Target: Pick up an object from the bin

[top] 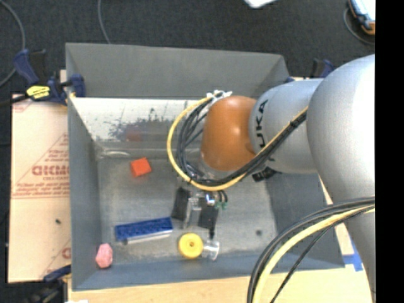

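My gripper point(193, 221) hangs low over the front middle of the bin, below the orange wrist cover. Its two dark fingers stand open, and I see nothing between them. Just in front of the fingertips lies a small clear bottle with a yellow cap point(190, 245), on its side near the front wall. A flat blue toothed block point(144, 229) lies to the left of the gripper, a short way from the left finger.
An orange cube point(141, 166) sits further back on the left of the bin floor. A pink lump point(104, 255) rests in the front left corner. The arm and its cables cover the bin's right middle part.
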### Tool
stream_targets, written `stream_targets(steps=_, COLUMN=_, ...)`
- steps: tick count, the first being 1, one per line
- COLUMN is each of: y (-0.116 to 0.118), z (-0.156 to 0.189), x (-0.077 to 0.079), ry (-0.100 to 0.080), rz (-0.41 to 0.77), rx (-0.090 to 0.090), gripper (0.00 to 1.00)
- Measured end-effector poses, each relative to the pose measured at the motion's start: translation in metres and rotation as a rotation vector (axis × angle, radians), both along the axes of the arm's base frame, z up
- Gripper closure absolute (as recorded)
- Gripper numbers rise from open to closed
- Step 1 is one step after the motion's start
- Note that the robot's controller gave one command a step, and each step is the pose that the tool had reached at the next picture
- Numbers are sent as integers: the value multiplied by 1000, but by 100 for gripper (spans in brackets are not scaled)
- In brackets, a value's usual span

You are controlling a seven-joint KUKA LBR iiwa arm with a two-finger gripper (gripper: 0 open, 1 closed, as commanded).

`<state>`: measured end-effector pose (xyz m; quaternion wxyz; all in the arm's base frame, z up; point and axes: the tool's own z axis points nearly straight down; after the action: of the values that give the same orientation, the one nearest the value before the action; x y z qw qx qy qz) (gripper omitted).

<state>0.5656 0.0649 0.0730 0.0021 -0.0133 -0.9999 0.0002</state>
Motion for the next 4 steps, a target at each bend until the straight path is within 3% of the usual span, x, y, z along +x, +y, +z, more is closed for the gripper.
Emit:
stream_targets(steps=1, y=31, z=-2, x=26, ry=-11, rz=-216, rx=3, gripper=100)
stream_targets(steps=2, y=31, z=-2, x=26, ry=-11, rz=-217, rx=3, gripper=100)
stream_targets(steps=3, y=-37, z=1, x=18, ry=-13, rz=-171, rx=2, gripper=100)
stream_targets(steps=4, y=-26, z=-2, x=23, ry=-16, rz=-292, rx=4, gripper=100)
